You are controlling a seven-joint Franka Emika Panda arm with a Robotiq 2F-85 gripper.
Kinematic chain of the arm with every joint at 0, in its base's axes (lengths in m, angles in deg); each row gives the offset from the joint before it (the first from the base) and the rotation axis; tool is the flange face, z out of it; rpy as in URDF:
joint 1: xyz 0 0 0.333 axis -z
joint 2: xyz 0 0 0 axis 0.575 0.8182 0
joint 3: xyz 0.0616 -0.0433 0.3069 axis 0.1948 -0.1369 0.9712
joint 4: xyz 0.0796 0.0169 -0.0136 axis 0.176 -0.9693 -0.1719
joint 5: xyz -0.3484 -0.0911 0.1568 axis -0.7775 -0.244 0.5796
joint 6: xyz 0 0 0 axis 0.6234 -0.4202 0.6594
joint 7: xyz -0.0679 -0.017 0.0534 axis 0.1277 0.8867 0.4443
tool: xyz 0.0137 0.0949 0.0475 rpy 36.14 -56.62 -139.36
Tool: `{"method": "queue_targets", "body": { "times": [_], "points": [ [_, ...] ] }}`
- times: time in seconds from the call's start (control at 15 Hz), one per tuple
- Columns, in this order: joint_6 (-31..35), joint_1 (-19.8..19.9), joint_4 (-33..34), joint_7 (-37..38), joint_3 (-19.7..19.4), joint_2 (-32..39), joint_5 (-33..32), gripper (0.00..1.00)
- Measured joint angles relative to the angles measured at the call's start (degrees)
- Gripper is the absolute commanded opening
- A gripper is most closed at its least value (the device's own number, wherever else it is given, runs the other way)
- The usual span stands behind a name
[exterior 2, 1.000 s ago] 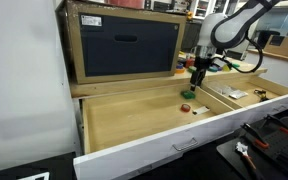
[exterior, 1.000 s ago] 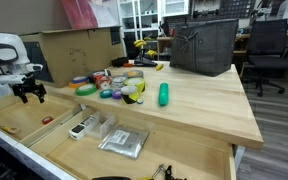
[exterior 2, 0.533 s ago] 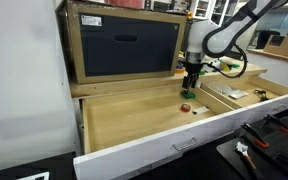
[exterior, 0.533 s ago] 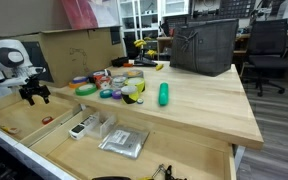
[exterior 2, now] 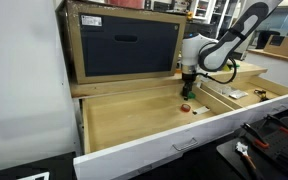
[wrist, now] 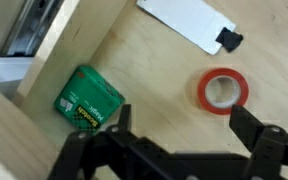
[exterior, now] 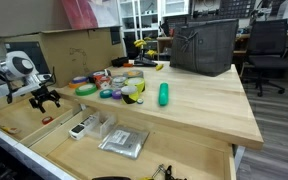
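Note:
My gripper (wrist: 182, 125) hangs open and empty over an open wooden drawer (exterior 2: 134, 118). In the wrist view a small green box (wrist: 87, 100) lies on the drawer floor just left of the left finger. A red tape roll (wrist: 224, 90) lies just beyond the right finger. Neither touches the fingers. In both exterior views the gripper (exterior: 46, 100) (exterior 2: 187, 88) hovers low above the drawer floor. The green box (exterior 2: 185, 95) sits right beneath it, with the red roll (exterior 2: 192, 109) (exterior: 46, 120) close by.
A white flat card with a black clip (wrist: 189, 22) lies further in. The adjoining drawer section (exterior: 109, 135) holds small packets. On the tabletop stand tape rolls (exterior: 84, 88), a green bottle (exterior: 164, 94), a dark bag (exterior: 202, 45) and a cardboard box (exterior: 79, 48).
The arm has lowered the gripper over the drawer and carried it a little sideways, ending above the green box and red roll. The jaws stayed open.

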Motion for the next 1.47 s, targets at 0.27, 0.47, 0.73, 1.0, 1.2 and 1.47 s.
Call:
{"method": "queue_targets", "body": {
  "times": [0.27, 0.47, 0.73, 1.0, 1.2, 1.47],
  "points": [
    [2.1, -0.5, 0.1, -2.2, -0.7, 3.0, -8.0, 1.0],
    [4.8, -0.3, 0.1, -5.6, -0.7, 4.6, -12.9, 1.0],
    [8.0, 0.0, -0.3, -7.7, -0.7, 5.4, -19.6, 1.0],
    [8.6, 0.0, -0.4, -7.7, -0.6, 5.7, -25.6, 1.0],
    [9.0, 0.3, -0.3, -7.6, -0.6, 6.2, -29.4, 0.72],
    [10.3, 1.1, 0.0, -7.6, -0.4, 6.6, -33.4, 0.42]
  ]
}}
